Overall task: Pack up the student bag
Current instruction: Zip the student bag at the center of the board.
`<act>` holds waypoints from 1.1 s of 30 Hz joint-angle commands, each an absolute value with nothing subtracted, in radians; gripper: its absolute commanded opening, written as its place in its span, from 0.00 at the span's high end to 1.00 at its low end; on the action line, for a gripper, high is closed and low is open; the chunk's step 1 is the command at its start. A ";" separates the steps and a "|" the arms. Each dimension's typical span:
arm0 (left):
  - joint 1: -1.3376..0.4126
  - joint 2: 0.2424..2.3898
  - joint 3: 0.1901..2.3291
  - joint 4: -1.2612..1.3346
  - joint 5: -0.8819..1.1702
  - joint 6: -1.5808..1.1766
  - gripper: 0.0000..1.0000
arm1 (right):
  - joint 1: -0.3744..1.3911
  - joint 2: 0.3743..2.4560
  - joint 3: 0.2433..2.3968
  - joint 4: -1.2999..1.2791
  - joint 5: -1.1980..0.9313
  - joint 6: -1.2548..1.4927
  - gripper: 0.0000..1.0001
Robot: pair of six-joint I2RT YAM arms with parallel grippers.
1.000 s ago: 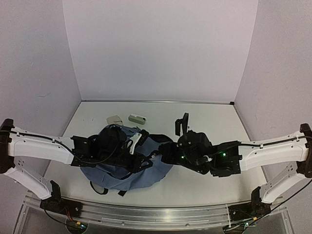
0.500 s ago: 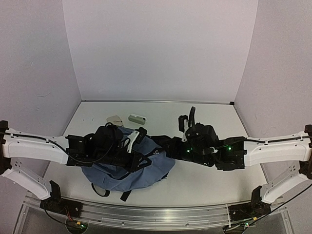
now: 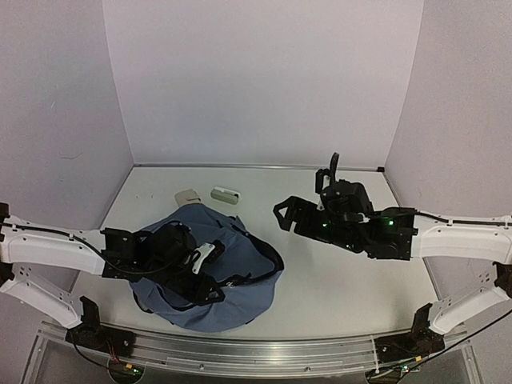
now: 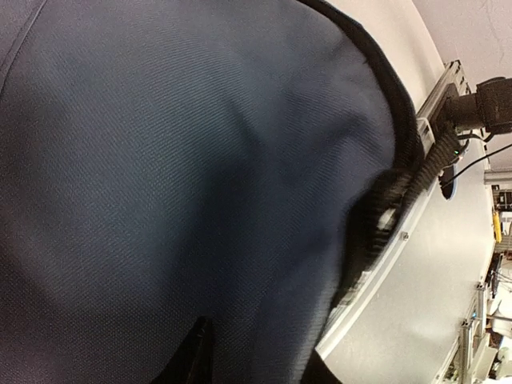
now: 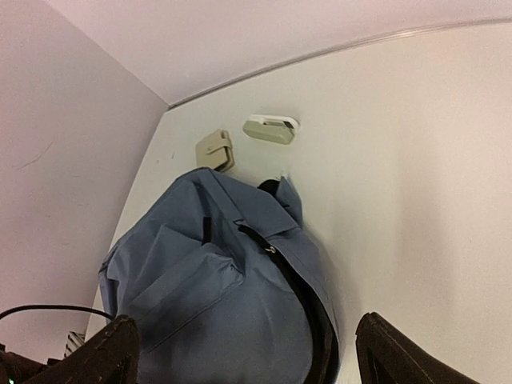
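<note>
1. Presently on desk (image 3: 344, 280): bag (image 3: 240, 280), dusty blue, soft, slumped flat at near left, close to front rail (image 3: 264, 350).
2. Black trim along bag's right edge, with a black strap curling out on that side.
3. In right wrist view, a patch pocket and a dark zip line on bag's upper face. Narrow far end pointing toward back wall.
4. Left arm (image 3: 56, 248): reaching in from left, low over bag, wrist above middle of fabric.
5. Left fingers (image 4: 194, 362): only dark tips at bottom edge of left wrist view, close against blue cloth filling that view. Cannot tell whether apart, together or clamped on fabric.
6. Right arm (image 3: 456, 240): stretched in from right, over desk right of centre, apart from bag.
7. Right fingers (image 5: 104, 356): spread wide, nothing between them, facing bag across open desk.
8. Beige piece (image 3: 188, 195): small, flat, on desk just beyond bag's far end. Contact with bag unclear.
9. Pale oblong piece (image 3: 225, 194): just right of beige piece, nearer back wall, clear of bag.
10. Plain pale walls on three sides of desk.
</note>
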State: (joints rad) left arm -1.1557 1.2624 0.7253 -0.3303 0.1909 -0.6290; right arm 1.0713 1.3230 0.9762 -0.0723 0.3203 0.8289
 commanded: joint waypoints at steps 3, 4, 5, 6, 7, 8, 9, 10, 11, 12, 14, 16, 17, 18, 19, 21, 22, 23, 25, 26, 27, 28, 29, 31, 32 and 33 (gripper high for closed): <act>-1.153 1.168 0.752 -0.365 0.168 -0.641 0.42 | 1.018 1.405 0.941 -0.175 0.285 0.961 0.03; -1.153 1.158 0.766 -0.365 0.153 -0.633 0.36 | 1.017 1.424 0.941 -0.175 0.265 0.962 0.03; -1.154 1.151 0.784 -0.365 0.142 -0.623 0.32 | 1.018 1.443 0.943 -0.175 0.244 0.963 0.03; -1.154 1.148 0.801 -0.367 0.133 -0.611 0.29 | 1.018 1.466 0.946 -0.175 0.227 0.964 0.03; -1.153 1.150 0.821 -0.369 0.124 -0.598 0.26 | 1.017 1.489 0.948 -0.175 0.211 0.965 0.03; -1.153 1.155 0.843 -0.372 0.114 -0.584 0.24 | 1.017 1.510 0.950 -0.175 0.195 0.966 0.03; -1.152 1.167 0.869 -0.380 0.105 -0.572 0.21 | 1.017 1.524 0.952 -0.176 0.180 0.966 0.04; -1.152 1.184 0.891 -0.390 0.094 -0.561 0.20 | 1.018 1.537 0.953 -0.176 0.167 0.967 0.06; -1.152 1.202 0.915 -0.401 0.083 -0.550 0.19 | 1.018 1.550 0.953 -0.176 0.153 0.968 0.08; -1.152 1.227 0.953 -0.411 0.074 -0.531 0.18 | 1.018 1.559 0.949 -0.176 0.136 0.974 0.09; -1.153 1.286 1.008 -0.429 0.055 -0.500 0.16 | 1.019 1.567 0.935 -0.177 0.119 0.986 0.13; -1.153 1.349 1.064 -0.435 0.058 -0.467 0.14 | 1.021 1.564 0.918 -0.178 0.106 0.997 0.15; -1.152 1.380 1.091 -0.437 0.063 -0.453 0.12 | 1.021 1.561 0.911 -0.177 0.100 1.002 0.16; -1.153 1.410 1.115 -0.441 0.071 -0.441 0.12 | 1.024 1.555 0.905 -0.178 0.097 1.006 0.17; -1.154 1.442 1.145 -0.446 0.077 -0.428 0.11 | 1.027 1.550 0.897 -0.178 0.094 1.011 0.18; -1.155 1.501 1.184 -0.459 0.080 -0.412 0.10 | 1.035 1.538 0.886 -0.178 0.092 1.022 0.19; -1.156 1.525 1.203 -0.465 0.080 -0.405 0.09 | 1.040 1.533 0.879 -0.178 0.091 1.028 0.20; -1.159 1.546 1.215 -0.468 0.080 -0.400 0.09 | 1.043 1.528 0.873 -0.178 0.090 1.033 0.21; -1.168 1.579 1.233 -0.470 0.081 -0.392 0.08 | 1.049 1.520 0.857 -0.178 0.088 1.047 0.22; -1.171 1.591 1.242 -0.472 0.082 -0.389 0.08 | 1.053 1.517 0.847 -0.178 0.088 1.054 0.22; -1.176 1.604 1.250 -0.476 0.080 -0.387 0.08 | 1.057 1.512 0.840 -0.178 0.087 1.061 0.23; -1.180 1.613 1.257 -0.484 0.077 -0.386 0.08 | 1.061 1.507 0.834 -0.178 0.088 1.066 0.23; -1.185 1.622 1.263 -0.491 0.075 -0.384 0.08 | 1.066 1.503 0.827 -0.178 0.088 1.073 0.23; -1.192 1.638 1.274 -0.496 0.079 -0.381 0.07 | 1.072 1.489 0.819 -0.178 0.088 1.085 0.23; -1.196 1.645 1.279 -0.496 0.087 -0.379 0.07 | 1.076 1.482 0.815 -0.178 0.088 1.090 0.23; -1.202 1.651 1.283 -0.495 0.097 -0.377 0.07 | 1.079 1.475 0.812 -0.178 0.087 1.094 0.23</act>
State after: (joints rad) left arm -1.1815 1.6324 1.2142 -0.4804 0.0917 -0.4096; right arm 1.0577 1.5235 0.8287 -0.1734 0.0954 1.0595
